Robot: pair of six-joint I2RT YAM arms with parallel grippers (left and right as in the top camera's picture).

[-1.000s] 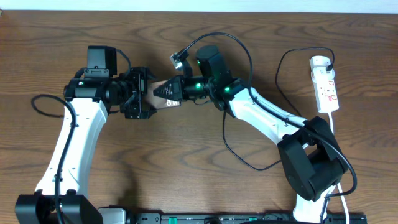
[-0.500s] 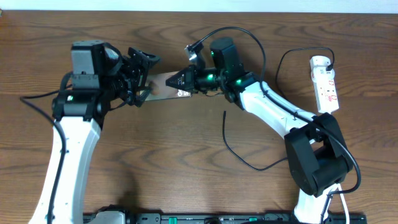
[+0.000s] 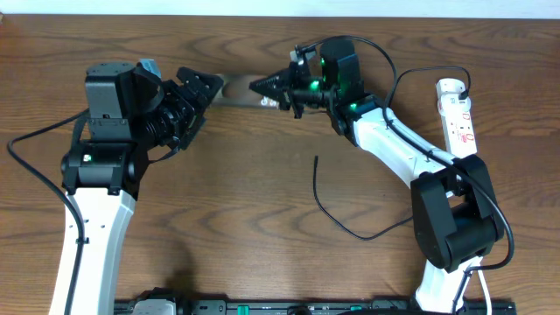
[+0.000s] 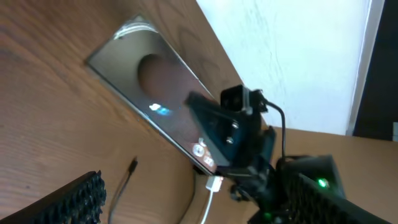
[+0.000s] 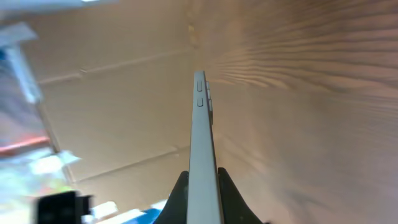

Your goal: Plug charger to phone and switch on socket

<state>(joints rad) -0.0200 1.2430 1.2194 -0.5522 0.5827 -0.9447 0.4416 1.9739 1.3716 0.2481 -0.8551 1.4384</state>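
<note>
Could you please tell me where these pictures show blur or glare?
Overhead: evenly lit, with the phone showing only as a thin, blurred dark strip. Left wrist: the glossy phone face carries a small bright glint, and the left fingers at the bottom edge are soft. Right wrist: the phone's edge is crisp, but the background on the left is smeared.

You are looking down on a brown wood-grain tabletop that fills nearly the whole overhead view, its grain running left to right under soft, even light that leaves only faint shadows. Along its far edge you can see a thin pale strip, and the left wrist view shows you a white, faintly scuffed wall rising right behind the tabletop. At that view's right edge a dark vertical panel stands beside the wall; you cannot tell what it is.
</note>
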